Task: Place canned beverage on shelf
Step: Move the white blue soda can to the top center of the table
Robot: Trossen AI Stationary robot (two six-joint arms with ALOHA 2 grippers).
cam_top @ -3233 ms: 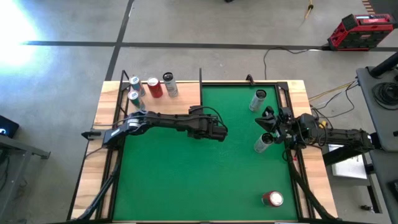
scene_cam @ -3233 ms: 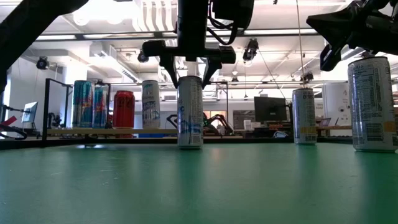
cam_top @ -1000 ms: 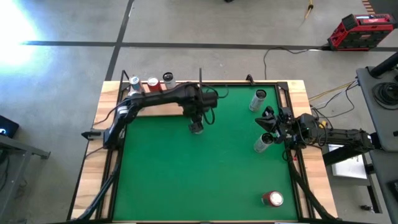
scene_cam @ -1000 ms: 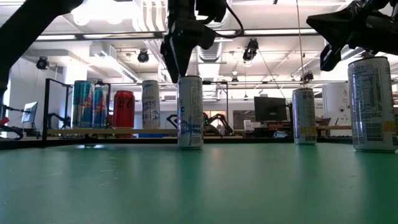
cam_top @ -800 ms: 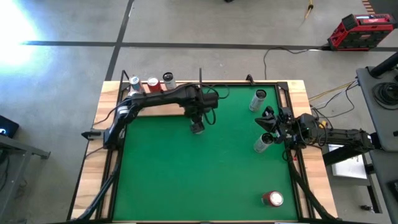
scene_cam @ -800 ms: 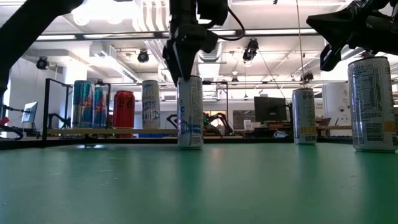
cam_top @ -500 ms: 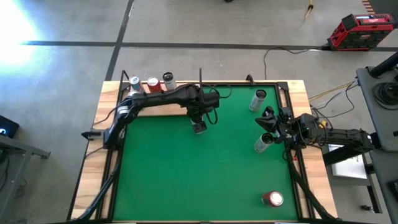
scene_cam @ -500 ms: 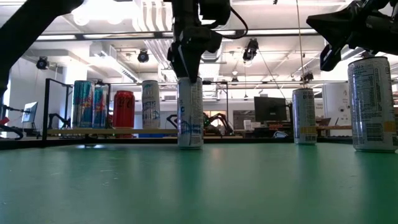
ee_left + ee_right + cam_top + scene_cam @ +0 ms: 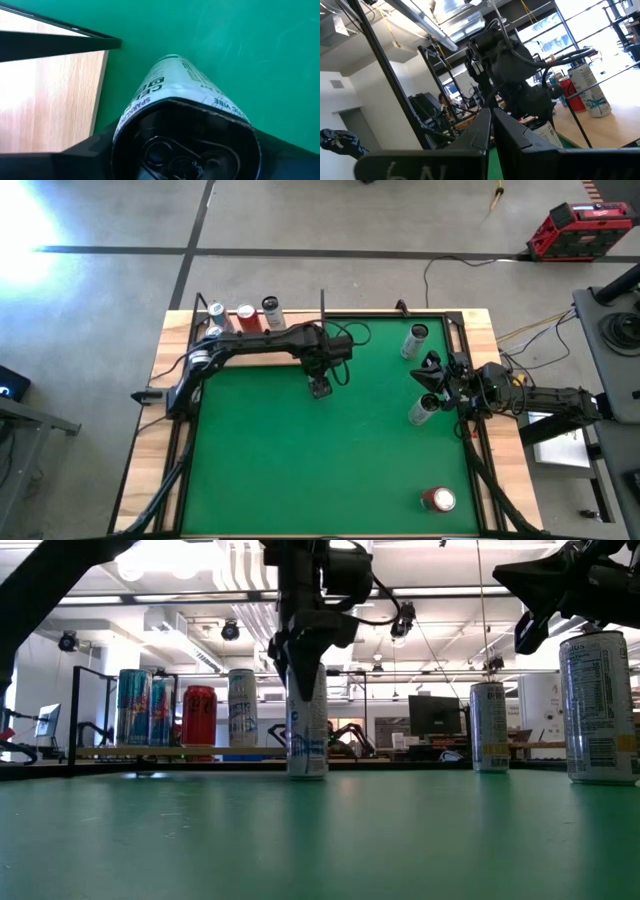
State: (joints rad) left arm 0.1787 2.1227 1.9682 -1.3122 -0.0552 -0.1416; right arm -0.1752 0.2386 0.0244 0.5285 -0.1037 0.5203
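Observation:
A slim white-and-blue can (image 9: 306, 730) stands upright on the green mat (image 9: 330, 470), near its far middle. My left gripper (image 9: 305, 665) points straight down over it and is closing on its upper end (image 9: 180, 145). The shelf (image 9: 262, 348), a light-wood board with black rods, lies at the table's far left with several cans (image 9: 165, 710) standing on it. My right gripper (image 9: 432, 375) rests shut at the right edge, holding nothing. My left gripper is closing on the can's upper wall (image 9: 119, 134) with its two fingers (image 9: 80, 155), one on each side just below the rim. The fingers come from above, pointing down along the can. The can stands upright with its base on the mat.
Two more cans (image 9: 415, 340) (image 9: 423, 410) stand on the mat's right side, close to my right gripper. A red can (image 9: 438, 500) lies near the front right corner. A black upright rod (image 9: 322, 305) marks the shelf's right end.
My left gripper has gone down onto the can, so that its fingers now reach down past the rim on either side. The can has stayed upright in the same spot.

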